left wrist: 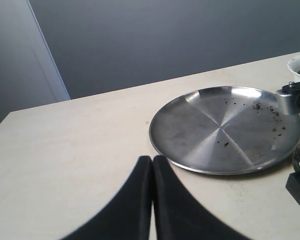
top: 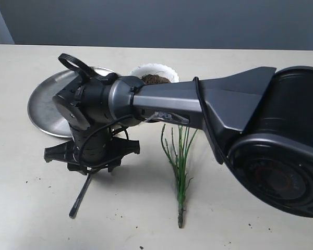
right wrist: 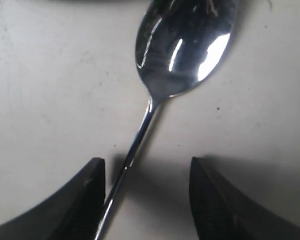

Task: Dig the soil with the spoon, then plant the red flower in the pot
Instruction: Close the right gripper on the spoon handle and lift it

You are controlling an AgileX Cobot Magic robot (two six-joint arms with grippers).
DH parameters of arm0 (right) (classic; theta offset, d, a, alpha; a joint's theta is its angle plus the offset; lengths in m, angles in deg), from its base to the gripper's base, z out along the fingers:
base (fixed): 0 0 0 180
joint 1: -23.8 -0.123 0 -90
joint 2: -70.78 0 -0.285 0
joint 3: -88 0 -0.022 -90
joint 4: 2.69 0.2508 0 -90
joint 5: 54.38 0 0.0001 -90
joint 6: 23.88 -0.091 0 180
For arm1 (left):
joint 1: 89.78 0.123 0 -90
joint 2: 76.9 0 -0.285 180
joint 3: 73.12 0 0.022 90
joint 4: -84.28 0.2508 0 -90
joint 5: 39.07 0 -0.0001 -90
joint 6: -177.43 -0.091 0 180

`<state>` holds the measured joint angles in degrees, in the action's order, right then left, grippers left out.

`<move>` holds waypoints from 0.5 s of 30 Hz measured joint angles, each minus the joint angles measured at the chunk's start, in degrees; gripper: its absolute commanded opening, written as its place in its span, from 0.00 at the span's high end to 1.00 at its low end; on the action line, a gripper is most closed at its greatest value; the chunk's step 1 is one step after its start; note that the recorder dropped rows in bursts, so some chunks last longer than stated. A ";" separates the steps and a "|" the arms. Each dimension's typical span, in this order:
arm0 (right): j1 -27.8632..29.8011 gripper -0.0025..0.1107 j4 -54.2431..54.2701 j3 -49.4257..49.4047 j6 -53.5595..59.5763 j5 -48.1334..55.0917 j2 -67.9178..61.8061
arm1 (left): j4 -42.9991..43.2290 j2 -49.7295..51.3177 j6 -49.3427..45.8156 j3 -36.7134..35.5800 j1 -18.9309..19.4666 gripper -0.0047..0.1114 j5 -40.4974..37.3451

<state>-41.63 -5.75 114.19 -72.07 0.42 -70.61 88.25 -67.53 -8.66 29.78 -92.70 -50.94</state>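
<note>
Right hand [right wrist: 146,200], fingers apart, straddles one slim shiny steel spoon [right wrist: 182,47]; the exterior view shows one scalloped white pot [top: 155,70] at 12 o'clock.

My cream table [top: 31,208] carries the steel plate [top: 47,107]; right of it the pot [top: 155,72], below it the spoon [top: 79,200], flower stems [top: 180,161] and soil crumbs.

Shiny steel spoon [right wrist: 182,47] flat on desk [top: 250,229]; green-stemmed red flower [top: 180,156] lying beside; soil [top: 155,79] filling white scalloped pot [top: 146,69].
</note>
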 measured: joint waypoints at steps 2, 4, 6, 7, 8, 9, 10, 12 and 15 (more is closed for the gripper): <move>0.00 0.54 0.10 0.00 0.00 -0.15 0.00 | 0.00 0.00 0.00 0.00 0.00 0.96 0.00; 0.00 0.54 0.13 0.00 0.00 -0.54 0.00 | 0.00 0.00 0.00 0.00 0.00 0.96 0.00; 0.00 0.54 0.38 0.00 -0.16 -0.66 -0.23 | 0.00 0.00 0.00 0.00 0.00 0.96 0.00; 0.00 0.54 0.58 0.00 -0.26 -0.66 -0.32 | 0.00 0.00 0.00 0.00 0.00 0.96 0.00; 0.00 0.54 0.83 0.07 -0.42 -0.66 -0.72 | 0.00 0.00 0.00 0.00 0.00 0.96 0.00; 0.00 0.54 1.10 0.27 -0.42 -0.29 -0.82 | 0.00 0.00 0.00 0.00 0.00 0.96 0.00; 0.00 0.54 1.21 0.39 -0.42 0.02 -0.99 | 0.00 0.00 0.00 0.00 0.00 0.96 0.00; 0.00 0.54 1.29 0.45 -0.42 0.83 -1.02 | 0.00 0.00 0.00 0.00 0.00 0.96 0.00; 0.00 0.54 1.43 0.59 -0.42 1.11 -1.02 | 0.00 0.00 0.00 0.00 0.00 0.96 0.00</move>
<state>-41.63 -4.32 114.78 -72.49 1.54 -71.63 88.25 -67.53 -8.66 29.78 -92.70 -50.94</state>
